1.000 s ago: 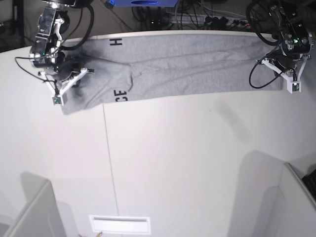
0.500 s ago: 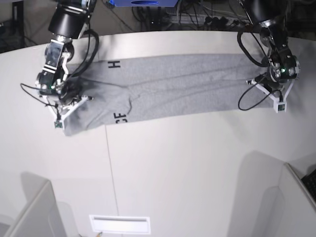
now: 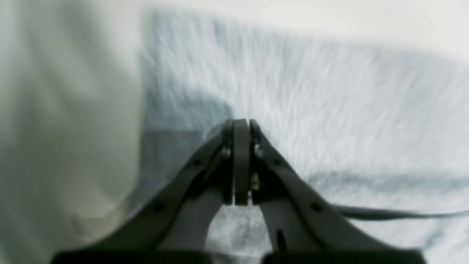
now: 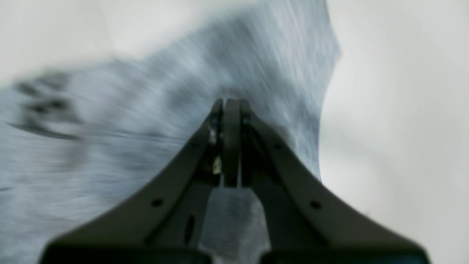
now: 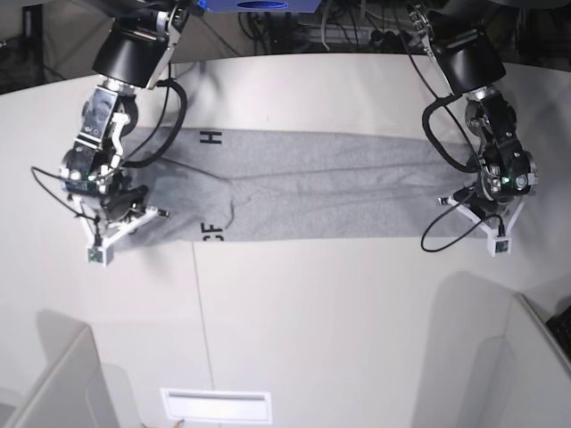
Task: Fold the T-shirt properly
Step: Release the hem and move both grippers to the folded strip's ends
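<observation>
While both grippers' fingers (image 3: 236, 126) clamp T-shirt (image 5: 321, 183) ends, uneven pull risks slipped hem, skewed fold across table (image 5: 357, 312).

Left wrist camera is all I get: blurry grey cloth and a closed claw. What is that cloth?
Observer: A grey T-shirt, stretched into a long band across the white table.
Operator: Is another claw there?
Observer: Yes, the right gripper is shut over the shirt's opposite end.
Operator: Anything printed on it?
Observer: Black letters show near that end; an H is readable.
</observation>
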Controlling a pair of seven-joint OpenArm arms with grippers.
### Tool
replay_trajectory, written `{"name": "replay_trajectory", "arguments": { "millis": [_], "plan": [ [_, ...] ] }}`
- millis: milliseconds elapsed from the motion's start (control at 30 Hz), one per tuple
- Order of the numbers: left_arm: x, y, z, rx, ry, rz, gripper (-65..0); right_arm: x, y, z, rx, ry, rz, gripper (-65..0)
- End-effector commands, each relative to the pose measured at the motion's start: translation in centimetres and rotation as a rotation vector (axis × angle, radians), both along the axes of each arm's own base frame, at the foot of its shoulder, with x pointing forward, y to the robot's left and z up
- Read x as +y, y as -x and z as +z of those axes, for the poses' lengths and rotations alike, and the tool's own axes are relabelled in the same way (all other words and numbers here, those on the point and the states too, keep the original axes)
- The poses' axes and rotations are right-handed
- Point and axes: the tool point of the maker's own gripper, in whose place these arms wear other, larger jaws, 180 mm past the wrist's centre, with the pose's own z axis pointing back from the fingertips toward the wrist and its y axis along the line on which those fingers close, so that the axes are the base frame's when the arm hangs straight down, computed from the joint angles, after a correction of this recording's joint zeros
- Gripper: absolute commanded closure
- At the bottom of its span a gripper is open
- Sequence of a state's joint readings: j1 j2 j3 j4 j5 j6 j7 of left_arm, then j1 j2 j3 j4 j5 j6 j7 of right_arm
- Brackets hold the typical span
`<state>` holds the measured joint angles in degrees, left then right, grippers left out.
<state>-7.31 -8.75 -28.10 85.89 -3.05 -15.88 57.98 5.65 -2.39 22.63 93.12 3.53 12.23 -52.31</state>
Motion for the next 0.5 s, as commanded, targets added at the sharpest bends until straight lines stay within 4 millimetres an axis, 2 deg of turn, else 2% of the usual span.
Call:
{"name": "replay_trajectory", "arguments": {
  "millis": [0,100,200,333,400,433,467],
  "plan": [
    [1.0,-1.5,2.8,-0.084,-0.043,0.002,0.0,0.2,-1.0,2.3,-0.066,-0.008,-0.001,0.0],
    [1.0,-1.6,5.2,-0.125,-0.077,-0.005,0.0,1.8,-0.8,4.8,-0.108,-0.049,0.034,0.0],
    [2.5,0.1,6.2,-0.14,-0.039,0.038,0.0,3.7,0.0,6.1,-0.124,-0.05,0.094,0.0],
    [4.7,2.4,6.3,-0.193,0.055,0.043,0.0,5.6,1.4,5.3,-0.1,-0.048,0.147,0.0],
    [5.2,2.7,5.7,-0.186,0.085,0.035,0.0,5.9,1.5,5.1,-0.095,-0.049,0.154,0.0],
    [5.5,2.9,5.6,-0.186,0.097,0.036,-2.8,6.0,1.8,4.9,-0.089,-0.052,0.154,0.0],
    [5.7,3.2,5.2,-0.179,0.114,0.039,-11.0,6.0,2.0,4.7,-0.083,-0.053,0.154,0.0]
  ]
}}
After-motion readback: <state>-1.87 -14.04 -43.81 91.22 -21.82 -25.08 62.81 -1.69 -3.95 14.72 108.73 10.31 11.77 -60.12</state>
